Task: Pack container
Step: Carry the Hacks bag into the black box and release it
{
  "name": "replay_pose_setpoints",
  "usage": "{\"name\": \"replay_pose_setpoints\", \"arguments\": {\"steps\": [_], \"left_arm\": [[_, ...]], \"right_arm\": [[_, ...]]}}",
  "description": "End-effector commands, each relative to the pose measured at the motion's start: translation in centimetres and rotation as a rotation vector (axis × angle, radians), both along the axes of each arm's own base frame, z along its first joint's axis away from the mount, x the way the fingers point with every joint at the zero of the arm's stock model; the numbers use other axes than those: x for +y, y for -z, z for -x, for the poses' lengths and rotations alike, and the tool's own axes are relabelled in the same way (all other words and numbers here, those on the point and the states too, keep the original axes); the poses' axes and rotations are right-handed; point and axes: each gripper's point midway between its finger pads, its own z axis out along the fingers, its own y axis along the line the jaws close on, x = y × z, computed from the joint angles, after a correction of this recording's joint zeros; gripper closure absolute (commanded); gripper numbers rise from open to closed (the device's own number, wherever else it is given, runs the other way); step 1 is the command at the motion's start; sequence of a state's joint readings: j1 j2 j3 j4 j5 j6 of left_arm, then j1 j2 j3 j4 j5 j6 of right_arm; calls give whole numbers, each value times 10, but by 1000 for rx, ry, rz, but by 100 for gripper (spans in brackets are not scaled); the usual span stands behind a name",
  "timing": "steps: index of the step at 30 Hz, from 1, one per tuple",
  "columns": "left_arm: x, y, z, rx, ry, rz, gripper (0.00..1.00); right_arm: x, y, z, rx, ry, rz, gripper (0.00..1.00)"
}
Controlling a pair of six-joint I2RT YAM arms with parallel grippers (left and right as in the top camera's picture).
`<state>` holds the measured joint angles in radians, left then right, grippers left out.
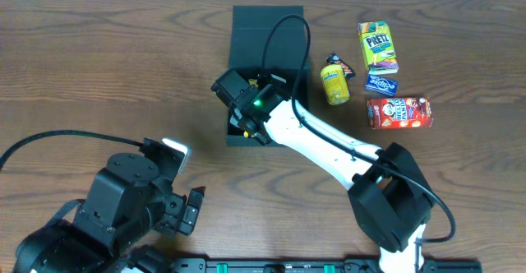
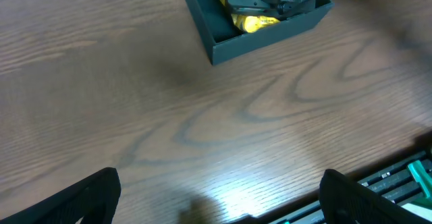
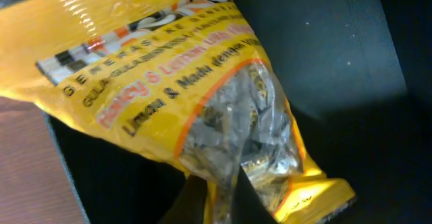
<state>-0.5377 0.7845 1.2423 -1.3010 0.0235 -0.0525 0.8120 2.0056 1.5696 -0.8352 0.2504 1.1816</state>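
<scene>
The worktop [image 1: 99, 67] is brown with wavy wood grain. The container [image 1: 251, 34] is matte teal-black. The packet [image 3: 169, 82] is yellow with red and white lettering and a clear window. At right are a green-and-yellow box [image 1: 378, 47], a blue pouch [image 1: 381, 84] and a red box [image 1: 399, 113].

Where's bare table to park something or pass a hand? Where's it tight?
Free: table left of the box, out to the edge; also right of the red carton. Crowded: between box and red carton, snacks bunched; right arm and yellow bag occupy the box.
</scene>
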Motion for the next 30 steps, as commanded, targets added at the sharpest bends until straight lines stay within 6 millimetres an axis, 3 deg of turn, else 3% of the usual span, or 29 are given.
{"name": "replay_pose_setpoints", "arguments": {"steps": [1,4,10,12,14,15,19,22,26,30], "left_arm": [[0,-1,0,0,-5,8,5],[0,-1,0,0,-5,8,5],[0,-1,0,0,-5,8,5],[0,-1,0,0,-5,8,5],[0,-1,0,0,-6,8,5],[0,-1,0,0,-6,8,5],[0,-1,0,0,-6,8,5],[0,-1,0,0,-6,8,5],[0,-1,0,0,-5,8,5],[0,-1,0,0,-5,8,5]], "right_arm": [[1,1,-2,-19,6,12,34],[3,0,-3,-22,-23,17,17],[1,-7,-6,-35,-23,8,17],[-2,-14,-9,-46,-16,-2,29],[-10,-24,-16,-64,-7,-12,83],[-13,-26,-18,-67,-2,-13,98],[-21,-26,-25,-54,-38,-14,98],[-9,-20,-30,-58,-142,-20,98],[14,1,-27,-13,-256,-75,98],[18,25,-20,60,-278,-89,98]]}}
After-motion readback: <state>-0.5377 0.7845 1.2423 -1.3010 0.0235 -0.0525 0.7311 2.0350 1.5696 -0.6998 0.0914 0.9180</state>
